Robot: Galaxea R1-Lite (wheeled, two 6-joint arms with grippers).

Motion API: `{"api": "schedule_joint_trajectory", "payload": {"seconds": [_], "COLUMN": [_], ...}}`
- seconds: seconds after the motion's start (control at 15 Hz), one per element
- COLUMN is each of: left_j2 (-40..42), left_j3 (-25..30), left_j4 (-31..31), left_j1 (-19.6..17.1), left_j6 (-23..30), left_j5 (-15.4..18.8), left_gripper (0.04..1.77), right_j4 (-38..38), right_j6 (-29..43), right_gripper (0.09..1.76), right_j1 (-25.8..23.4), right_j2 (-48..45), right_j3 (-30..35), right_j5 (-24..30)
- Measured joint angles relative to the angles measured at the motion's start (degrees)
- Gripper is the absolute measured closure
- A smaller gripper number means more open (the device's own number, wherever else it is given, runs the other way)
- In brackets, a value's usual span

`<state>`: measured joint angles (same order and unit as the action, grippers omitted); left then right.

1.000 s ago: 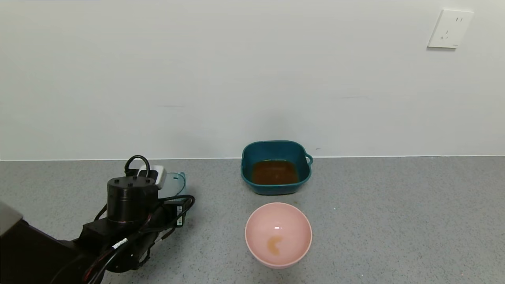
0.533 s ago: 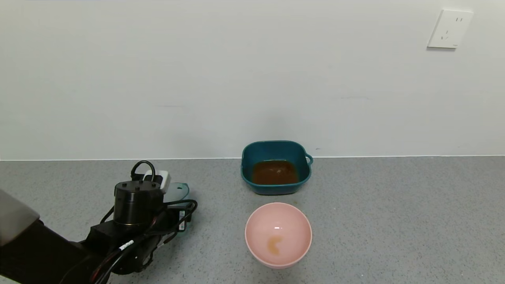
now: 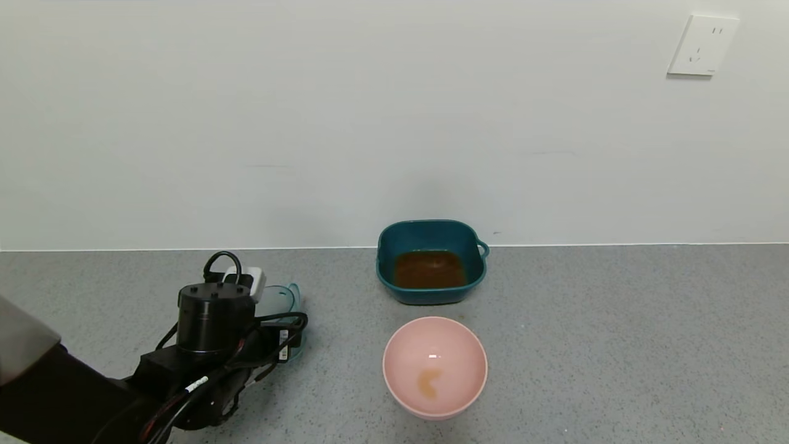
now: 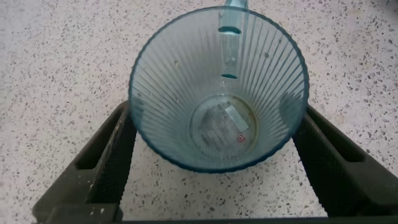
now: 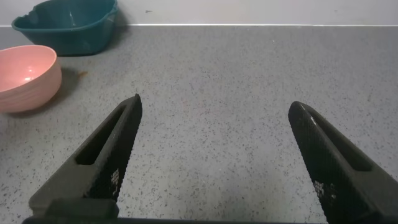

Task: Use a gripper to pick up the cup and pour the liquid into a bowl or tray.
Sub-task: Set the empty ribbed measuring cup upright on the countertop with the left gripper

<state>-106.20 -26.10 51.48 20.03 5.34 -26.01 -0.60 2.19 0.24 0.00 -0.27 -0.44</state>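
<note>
The ribbed blue-grey cup is upright and empty, low over or on the grey counter at the left. My left gripper is open around the cup, one black finger at each side of its body; in the head view the gripper is mostly hidden under the black wrist. The dark teal basin stands by the back wall, right of the cup. Amber-brown liquid lies in its bottom. My right gripper is open and empty over bare counter, outside the head view.
A round pale pink bowl with a small orange-brown stain stands just in front of the basin. Both also show in the right wrist view, the basin and the bowl. A white wall with a socket bounds the counter's back.
The left arm with the cup moved slightly right and toward the counter's front during the first half second. Since then it has barely moved. The liquid's surface in the basin ripples slightly.
</note>
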Motion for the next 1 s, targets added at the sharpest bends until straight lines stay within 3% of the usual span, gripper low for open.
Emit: {"api": "schedule_joint_trajectory", "payload": {"seconds": [0.27, 0.47, 0.67, 1.0], "left_j2": [4.3, 10.75, 18.88, 34.99], "left_j3": [0.72, 1.0, 1.07, 0.72], "left_j4": [-1.71, -7.88, -17.05, -38.61], "left_j1": [0.2, 0.33, 0.37, 0.45], "left_j6": [-1.51, -3.45, -3.77, -3.78], "left_j5": [-0.05, -0.33, -0.5, 0.05], "left_gripper": [0.14, 0.12, 0.12, 0.11], "right_j4": [0.0, 0.0, 0.0, 0.02], "right_j6": [-0.02, 0.0, 0.0, 0.0], "right_gripper": [0.14, 0.14, 0.14, 0.14], "right_j1": [0.0, 0.0, 0.0, 0.0], "right_j2": [0.0, 0.0, 0.0, 0.0], "right_j3": [0.0, 0.0, 0.0, 0.0], "right_j5": [-0.02, 0.0, -0.02, 0.02]}}
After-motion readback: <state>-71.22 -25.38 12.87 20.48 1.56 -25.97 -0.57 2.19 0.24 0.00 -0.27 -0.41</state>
